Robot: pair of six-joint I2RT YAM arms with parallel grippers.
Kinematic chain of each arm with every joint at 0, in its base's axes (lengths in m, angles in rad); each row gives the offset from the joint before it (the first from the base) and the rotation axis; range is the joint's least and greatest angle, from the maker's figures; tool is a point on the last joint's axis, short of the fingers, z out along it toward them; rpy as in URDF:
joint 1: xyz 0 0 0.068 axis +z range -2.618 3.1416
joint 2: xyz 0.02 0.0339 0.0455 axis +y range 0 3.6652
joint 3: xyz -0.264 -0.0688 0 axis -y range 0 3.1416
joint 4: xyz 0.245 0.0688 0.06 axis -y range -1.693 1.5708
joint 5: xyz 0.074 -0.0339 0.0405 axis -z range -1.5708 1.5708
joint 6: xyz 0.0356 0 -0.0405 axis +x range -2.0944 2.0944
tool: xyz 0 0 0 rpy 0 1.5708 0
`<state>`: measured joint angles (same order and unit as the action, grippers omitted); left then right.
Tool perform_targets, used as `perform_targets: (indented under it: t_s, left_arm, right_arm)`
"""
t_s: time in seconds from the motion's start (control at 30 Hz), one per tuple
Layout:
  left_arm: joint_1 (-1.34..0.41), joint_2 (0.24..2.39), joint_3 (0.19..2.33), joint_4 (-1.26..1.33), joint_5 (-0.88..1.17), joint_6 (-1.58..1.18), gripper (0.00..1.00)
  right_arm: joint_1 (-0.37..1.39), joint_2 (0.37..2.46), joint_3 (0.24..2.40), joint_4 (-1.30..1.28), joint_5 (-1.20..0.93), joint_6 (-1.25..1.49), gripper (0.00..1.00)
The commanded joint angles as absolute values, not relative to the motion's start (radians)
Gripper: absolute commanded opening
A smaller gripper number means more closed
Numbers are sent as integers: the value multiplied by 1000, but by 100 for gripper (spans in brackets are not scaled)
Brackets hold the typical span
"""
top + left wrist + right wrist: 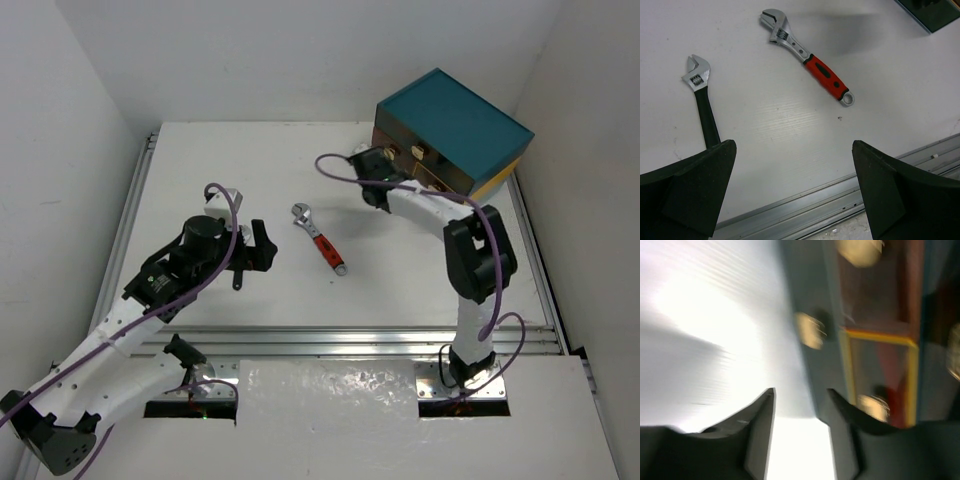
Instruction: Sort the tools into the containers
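We see a white table (380,290) carrying three things. Near its centre a red-handled wrench (318,238) lies flat, head toward 11 o'clock, handle toward 5. At 9 o'clock from it, well apart, lies a black-handled wrench (700,100), its handle end hidden. A teal-topped chest (452,128) stands at the table's 1 o'clock corner

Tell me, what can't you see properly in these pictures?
1. Dark-handled wrench: left wrist view, handle end hidden behind the left fingers.
2. Drawers: right wrist view, blurred, contents unreadable.
3. Chest front: top view, small, partly behind the right arm.
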<state>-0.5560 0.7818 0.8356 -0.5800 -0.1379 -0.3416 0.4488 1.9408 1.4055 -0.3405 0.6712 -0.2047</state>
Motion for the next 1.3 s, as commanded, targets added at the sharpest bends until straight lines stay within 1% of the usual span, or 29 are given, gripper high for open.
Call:
perform_targets:
  t_s: [0.0, 0.03, 0.07, 0.1, 0.2, 0.23, 0.3, 0.33, 0.53, 0.63, 0.73, 0.8, 0.83, 0.9, 0.97, 1.03, 1.07, 1.1, 1.17, 1.23, 1.27]
  left_arm:
    - [-557, 773, 836, -542, -143, -337, 100]
    - [-557, 772, 838, -541, -143, -337, 100]
    - [-557, 770, 838, -541, -140, -337, 100]
    - [-557, 770, 836, -541, -138, -337, 100]
    - [-557, 764, 835, -540, -127, -336, 100]
    - [-557, 762, 834, -537, -124, -334, 100]
    - [-557, 759, 831, -534, -114, -333, 100]
    - [-557, 758, 831, -534, -109, -331, 100]
    - [-558, 742, 830, -528, -97, -328, 100]
    - [-558, 735, 828, -528, -91, -325, 100]
    - [-558, 735, 830, -525, -87, -325, 100]
    - [-558, 735, 828, -526, -86, -324, 100]
    - [-558, 733, 828, -526, -84, -324, 100]
    - [-558, 735, 828, -525, -83, -322, 100]
    - [-558, 732, 828, -525, -81, -322, 100]
    - [-558, 727, 828, -525, -81, -322, 100]
    - [-558, 727, 827, -525, -81, -322, 100]
    - [-558, 724, 827, -523, -80, -322, 100]
    - [-558, 724, 828, -522, -80, -322, 100]
    - [-558, 724, 828, -523, -80, -322, 100]
    - [-558, 724, 827, -523, -80, -322, 100]
  right_arm:
    - [517, 2009, 1429, -227, 715, -278, 49]
    - [518, 2051, 1474, -235, 736, -294, 55]
    - [517, 2121, 1485, -216, 767, -322, 57]
    - [517, 2150, 1488, -184, 834, -359, 62]
    - [514, 2223, 1451, 64, 957, -552, 74]
    - [511, 2235, 1433, 209, 981, -660, 81]
    - [508, 2282, 1434, 340, 1046, -801, 83]
    - [506, 2299, 1443, 371, 1052, -817, 83]
    - [471, 2411, 1519, 315, 1072, -825, 82]
    - [457, 2428, 1526, 246, 1069, -775, 82]
    - [442, 2421, 1532, 151, 1063, -684, 80]
    - [433, 2416, 1534, 109, 1068, -641, 78]
    - [428, 2411, 1537, 92, 1069, -606, 73]
    - [426, 2408, 1545, 19, 1062, -557, 68]
    - [419, 2408, 1560, -27, 1049, -496, 61]
    - [416, 2422, 1581, -101, 1034, -441, 46]
    - [414, 2427, 1588, -118, 1032, -427, 39]
    - [414, 2430, 1594, -150, 1031, -411, 30]
    - [420, 2425, 1620, -211, 1000, -323, 23]
    - [428, 2411, 1640, -319, 922, -255, 20]
    - [436, 2392, 1660, -395, 841, -188, 16]
